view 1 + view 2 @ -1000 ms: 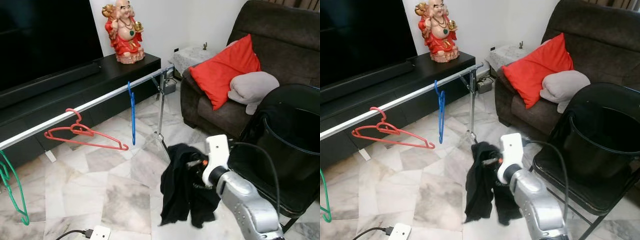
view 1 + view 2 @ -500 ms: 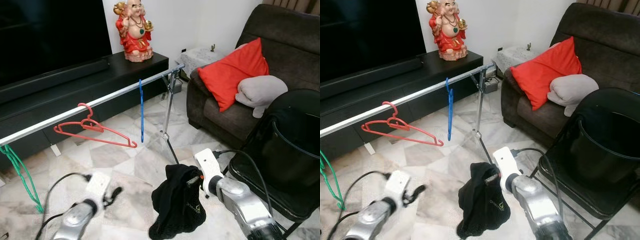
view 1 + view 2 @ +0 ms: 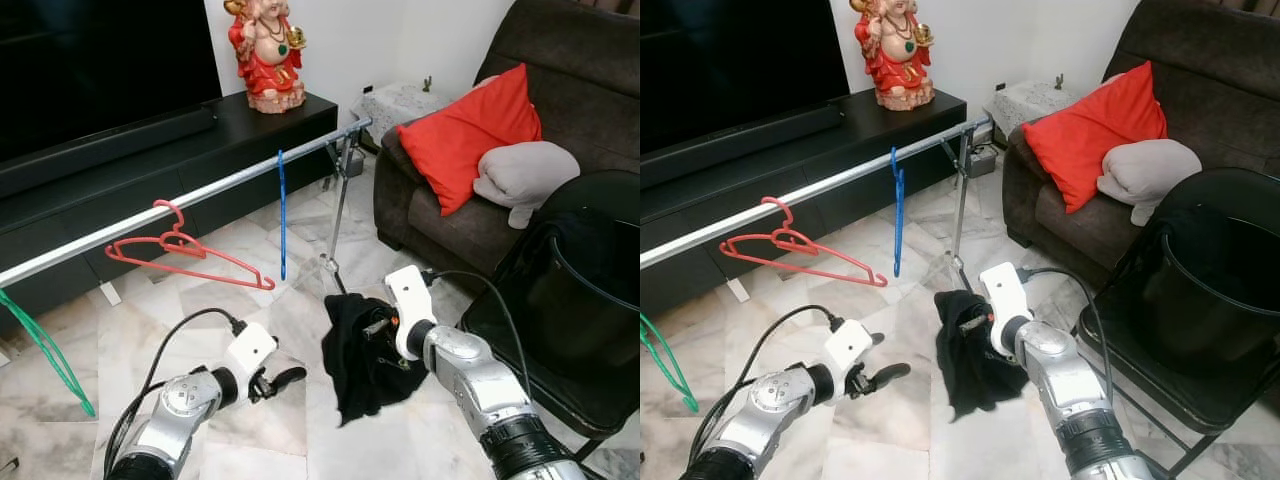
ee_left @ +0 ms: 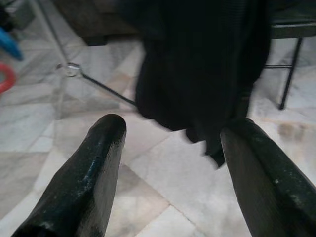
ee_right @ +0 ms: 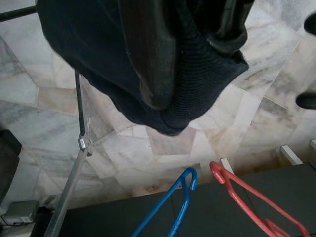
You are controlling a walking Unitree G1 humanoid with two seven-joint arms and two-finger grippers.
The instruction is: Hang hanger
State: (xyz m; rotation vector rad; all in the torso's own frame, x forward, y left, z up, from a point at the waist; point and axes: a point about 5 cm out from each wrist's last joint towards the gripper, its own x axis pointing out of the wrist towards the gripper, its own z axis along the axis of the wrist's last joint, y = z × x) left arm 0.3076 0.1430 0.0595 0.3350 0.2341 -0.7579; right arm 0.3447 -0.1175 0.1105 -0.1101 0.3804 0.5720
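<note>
My right gripper (image 3: 380, 326) is shut on a bunched black garment (image 3: 362, 362), which hangs from it above the marble floor; its fingers (image 5: 154, 59) are pressed into the cloth (image 5: 98, 59). To the garment's left, my left gripper (image 3: 282, 379) is held low and open, with the garment (image 4: 197, 59) just beyond its fingertips (image 4: 109, 126). Behind them a silver rail (image 3: 200, 195) slants across the room. It carries a red hanger (image 3: 190, 255), a blue hanger (image 3: 282, 215) and a green hanger (image 3: 50, 345). No hanger can be made out inside the garment.
A black folding chair holding a black bin (image 3: 580, 300) stands close on the right. Behind it is a brown sofa with a red cushion (image 3: 470, 135). The rail's stand leg (image 3: 335, 230) comes down just beyond the garment. A black TV console with a red statue (image 3: 265, 50) runs behind the rail.
The camera has shifted. My left arm has come up into view and reached right toward the garment. The right gripper has kept its hold, and the garment has bunched up higher.
</note>
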